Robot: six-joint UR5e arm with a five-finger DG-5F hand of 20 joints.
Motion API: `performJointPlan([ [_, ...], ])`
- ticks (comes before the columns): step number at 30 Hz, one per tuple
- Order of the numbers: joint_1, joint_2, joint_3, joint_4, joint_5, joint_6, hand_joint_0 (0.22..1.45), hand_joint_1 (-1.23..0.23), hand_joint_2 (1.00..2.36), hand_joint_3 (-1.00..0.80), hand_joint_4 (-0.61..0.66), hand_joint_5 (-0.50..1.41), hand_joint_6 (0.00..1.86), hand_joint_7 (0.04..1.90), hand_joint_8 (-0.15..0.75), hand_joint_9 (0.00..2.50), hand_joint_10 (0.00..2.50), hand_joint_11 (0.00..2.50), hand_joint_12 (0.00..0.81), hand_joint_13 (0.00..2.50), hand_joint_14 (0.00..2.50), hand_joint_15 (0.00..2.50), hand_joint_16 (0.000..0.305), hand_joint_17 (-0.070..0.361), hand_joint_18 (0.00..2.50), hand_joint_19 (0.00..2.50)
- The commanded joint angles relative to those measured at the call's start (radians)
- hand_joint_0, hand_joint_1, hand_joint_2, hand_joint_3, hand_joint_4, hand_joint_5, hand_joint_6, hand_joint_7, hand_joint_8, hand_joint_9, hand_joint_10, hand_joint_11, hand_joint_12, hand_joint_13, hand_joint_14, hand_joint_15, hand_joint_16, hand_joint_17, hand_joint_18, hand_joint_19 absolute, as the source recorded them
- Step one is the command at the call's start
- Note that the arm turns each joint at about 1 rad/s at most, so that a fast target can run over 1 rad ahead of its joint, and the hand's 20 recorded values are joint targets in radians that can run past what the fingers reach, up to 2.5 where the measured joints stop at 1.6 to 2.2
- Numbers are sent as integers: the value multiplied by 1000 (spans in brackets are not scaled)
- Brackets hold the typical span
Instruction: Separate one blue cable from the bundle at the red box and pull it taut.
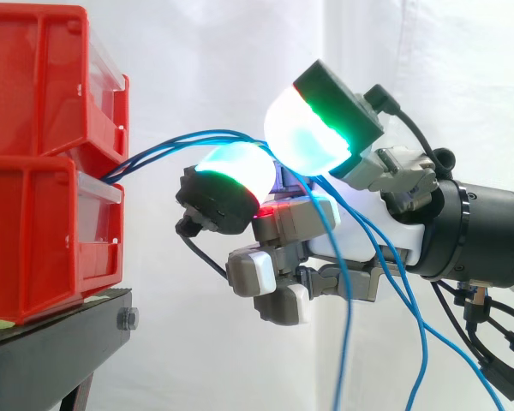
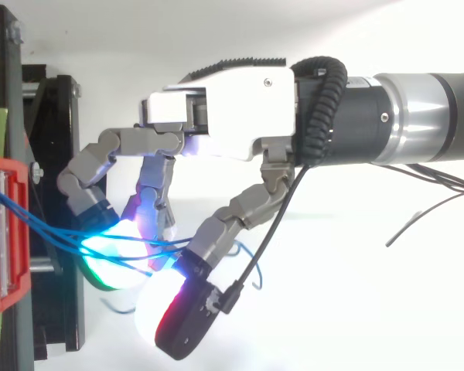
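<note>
the biggest thing i see is the white curtain (image 1: 240, 51), which hangs behind the red boxes (image 1: 34, 248). next is the arm (image 1: 488, 235). in the side view it is well to the right of the red boxes and points at them.

there are two red boxes, one sitting on top of the other. right under the red boxes is the black stand (image 1: 60, 338) that holds them up.

the hand (image 1: 351, 231) is near the red boxes but does not touch them. it is about level with the line where the two boxes meet. its fingers are bent in. two fat glowing fingertips (image 1: 304, 133) meet on the side that faces the red boxes. the upper one glows white and green. the lower one glows white and cyan with a bit of red at its edge.

the smallest things are the blue cables (image 1: 158, 147). they come out of the front of the red boxes, at the gap between the top box and the bottom one. there is more than one, and they lie close together. they cross the open space away from the red boxes and go in between the two glowing fingertips, so the hand is closed on them in a pinch. i cannot tell if the pinch has one cable or all of them. on the far side of the hand from the red boxes, the blue cables hang down loose.
</note>
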Motion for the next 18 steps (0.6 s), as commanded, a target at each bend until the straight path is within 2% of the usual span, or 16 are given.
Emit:
performJointPlan([
  [1, 0, 0, 0, 2, 0, 0, 484, -786, 1000, -500, 202, -101, 872, 1371, 428, 1323, 21, 1116, 448, 1117, 20, 666, 60, 135, 1208, 720],
  [2, 0, 0, 1, 3, 0, 0, 486, -757, 1000, -500, 208, -102, 870, 1363, 429, 1322, 23, 1113, 445, 1118, 21, 664, 60, 134, 1206, 726],
  [4, 0, 0, 1, 3, 0, 0, 536, -559, 1000, -500, 199, -104, 860, 1316, 417, 1316, 22, 1099, 432, 1104, 23, 669, 57, 127, 1175, 760],
  [7, 0, 0, 1, 3, 0, 0, 607, -507, 1000, -500, 166, -106, 842, 1347, 403, 1313, 22, 1085, 418, 1102, 21, 676, 54, 122, 1156, 797],
  [9, 0, 0, 0, 5, 0, 0, 624, -555, 1000, -498, 167, -108, 841, 1360, 406, 1311, 22, 1089, 423, 1101, 23, 679, 55, 123, 1157, 806],
  [12, 0, 0, 0, 5, 0, 0, 611, -643, 1015, -332, 180, -111, 839, 1392, 411, 1296, 22, 1115, 430, 1099, 21, 684, 56, 125, 1157, 800],
  [18, 0, 0, 1, 3, 0, 0, 609, -826, 1024, -151, 212, -132, 864, 1450, 415, 1221, 22, 1154, 442, 1084, 22, 694, 57, 128, 1156, 792],
])
